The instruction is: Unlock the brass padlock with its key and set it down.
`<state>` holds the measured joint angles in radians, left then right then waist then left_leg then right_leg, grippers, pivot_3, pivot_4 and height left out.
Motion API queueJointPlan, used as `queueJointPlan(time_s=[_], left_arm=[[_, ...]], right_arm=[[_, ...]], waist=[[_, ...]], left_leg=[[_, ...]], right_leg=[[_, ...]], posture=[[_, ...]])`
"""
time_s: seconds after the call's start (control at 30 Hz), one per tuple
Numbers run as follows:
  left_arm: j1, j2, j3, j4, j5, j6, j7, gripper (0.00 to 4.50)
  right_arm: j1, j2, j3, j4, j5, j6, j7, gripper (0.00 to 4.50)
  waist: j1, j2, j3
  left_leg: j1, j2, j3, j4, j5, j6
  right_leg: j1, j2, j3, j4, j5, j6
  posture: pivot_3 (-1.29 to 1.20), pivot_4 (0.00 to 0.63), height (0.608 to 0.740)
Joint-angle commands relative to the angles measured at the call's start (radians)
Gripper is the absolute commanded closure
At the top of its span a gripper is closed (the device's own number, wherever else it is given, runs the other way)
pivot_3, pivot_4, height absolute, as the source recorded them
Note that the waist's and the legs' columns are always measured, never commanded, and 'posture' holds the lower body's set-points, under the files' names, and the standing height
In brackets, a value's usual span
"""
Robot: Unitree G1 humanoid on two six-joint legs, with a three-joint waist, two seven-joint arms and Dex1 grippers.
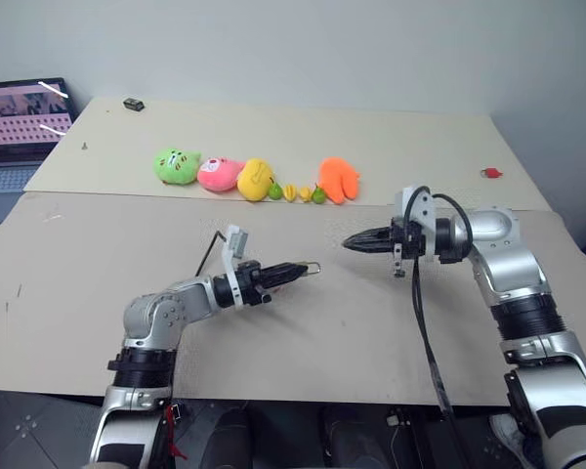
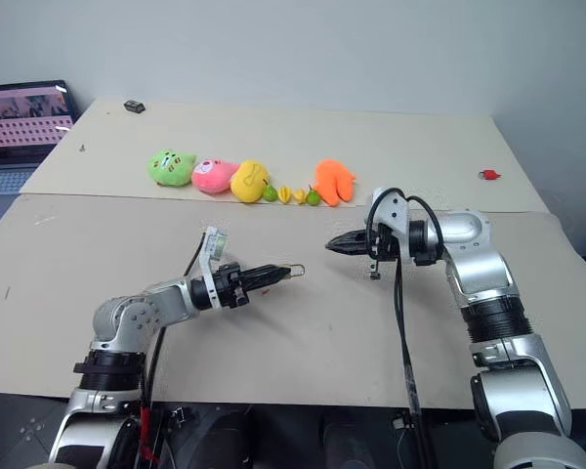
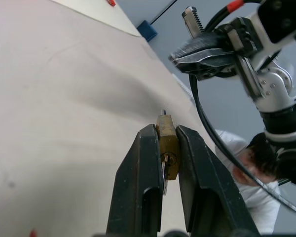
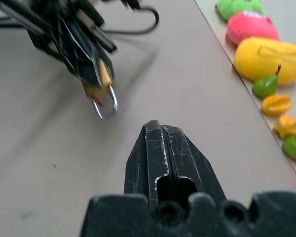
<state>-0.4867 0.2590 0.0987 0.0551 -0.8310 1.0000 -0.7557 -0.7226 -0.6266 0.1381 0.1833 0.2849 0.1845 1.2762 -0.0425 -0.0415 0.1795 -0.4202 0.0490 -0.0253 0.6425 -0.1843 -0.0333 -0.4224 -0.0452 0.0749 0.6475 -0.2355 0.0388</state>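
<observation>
Left end effector (image 1: 295, 273) clamping brass padlock (image 3: 167, 147), open tabletop (image 1: 352, 332) around

Head stereo pair overhead; wrist cameras close along each hand.

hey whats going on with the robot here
The left claw is shut on the brass padlock, holding it up over the table with the silver shackle pointing toward the other arm. The right claw is shut with nothing between its fingers, hanging apart from the lock. A row of plush toys and small toy fruits sits further back, untouched.
</observation>
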Motion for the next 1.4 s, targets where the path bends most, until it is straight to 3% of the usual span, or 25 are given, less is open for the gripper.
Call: queueJointPlan(time_s=[0.03, 0.27, 0.7, 1.4], left_arm=[[-0.044, -0.031, 0.056, 0.02, -0.08, 0.058, 0.028, 4.45], [-0.076, -0.058, 0.093, 0.059, -0.184, 0.208, 0.048, 4.45], [-0.084, -0.068, 0.113, 0.027, -0.228, 0.243, 0.088, 4.45], [-0.068, -0.066, 0.138, 0.001, -0.294, 0.258, 0.14, 4.45]], right_arm=[[0.004, -0.002, -0.039, -0.146, 0.09, 0.096, 0.001, 4.46], [0.014, -0.006, -0.003, -0.225, 0.08, 0.149, -0.029, 4.46], [0.03, -0.015, 0.03, -0.214, 0.056, 0.117, 0.019, 4.46], [-0.068, -0.022, 0.034, 0.016, -0.016, -0.016, 0.116, 4.46]], waist=[[0.0, 0.0, 0.0], [0.0, 0.0, 0.0], [0.0, 0.0, 0.0], [0.0, 0.0, 0.0]], left_leg=[[0.0, 0.0, 0.0, 0.0, 0.0, 0.0], [0.0, 0.0, -0.001, 0.001, 0.0, 0.0], [0.0, 0.0, -0.001, 0.001, 0.0, 0.0], [-0.001, 0.0, -0.001, 0.001, 0.0, 0.0]], right_leg=[[0.0, 0.0, 0.0, 0.0, 0.0, 0.0], [0.0, 0.0, -0.001, 0.0, 0.0, 0.001], [0.0, 0.0, -0.001, 0.0, 0.0, 0.0], [0.0, 0.0, -0.001, 0.0, 0.0, 0.0]], posture=[[0.0, 0.15, 0.717], [0.0, 0.15, 0.717], [0.0, 0.15, 0.717], [0.0, 0.15, 0.717]])
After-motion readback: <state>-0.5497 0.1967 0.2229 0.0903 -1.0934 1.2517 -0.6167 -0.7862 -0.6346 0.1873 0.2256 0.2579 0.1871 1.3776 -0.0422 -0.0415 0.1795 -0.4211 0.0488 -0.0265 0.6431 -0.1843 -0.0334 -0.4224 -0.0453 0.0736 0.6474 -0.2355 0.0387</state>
